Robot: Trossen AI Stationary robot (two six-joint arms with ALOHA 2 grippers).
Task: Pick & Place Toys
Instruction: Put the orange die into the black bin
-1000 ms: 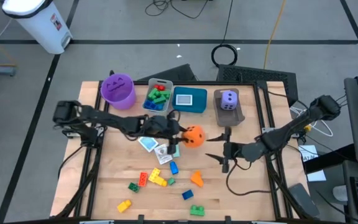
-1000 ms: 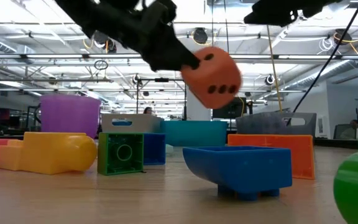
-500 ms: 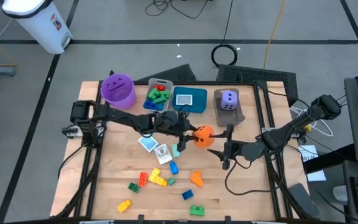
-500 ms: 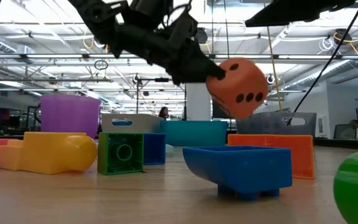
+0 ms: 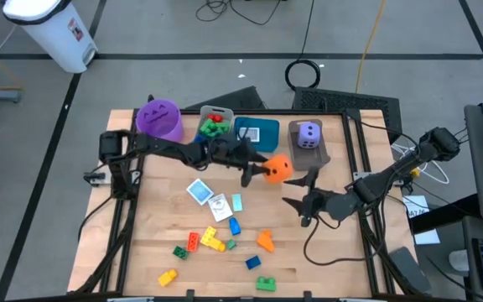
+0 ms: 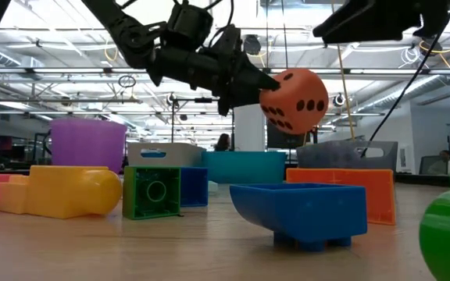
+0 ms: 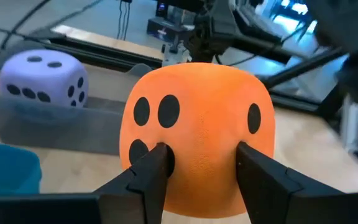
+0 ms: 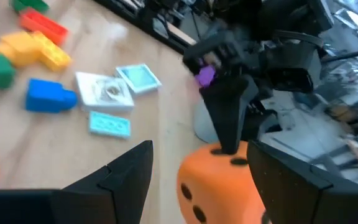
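High view first: I see the orange die (image 5: 277, 169) up off the table, clamped at the tip of the left gripper (image 5: 262, 170), whose arm reaches across from the left side of the table. From my left wrist view the two dark fingers (image 7: 149, 176) press into the near face of the die, one on each side, with the black pips showing between and beside them. In the low view the die hangs well above the tabletop, just beyond the fingertips of the left gripper.

Ahead of the held die sits the brown bin (image 5: 309, 151) with the purple die (image 5: 309, 134) resting in it; the left wrist view shows that purple die (image 7: 42, 78) behind the bin's grey-looking wall. Beside that bin stand the teal bin (image 5: 256, 132), the grey bin (image 5: 215, 128) with red and green bricks inside, and the purple bucket (image 5: 158, 121).

The right gripper (image 5: 302, 204) hovers over bare table near the die, its fingers spread apart and holding nothing.

Below the left gripper lie three flat cards (image 5: 216, 200), and farther toward the front edge are scattered bricks: blue (image 5: 234, 226), yellow (image 5: 212, 242), red (image 5: 193, 242), orange (image 5: 266, 241) and green (image 5: 266, 283).
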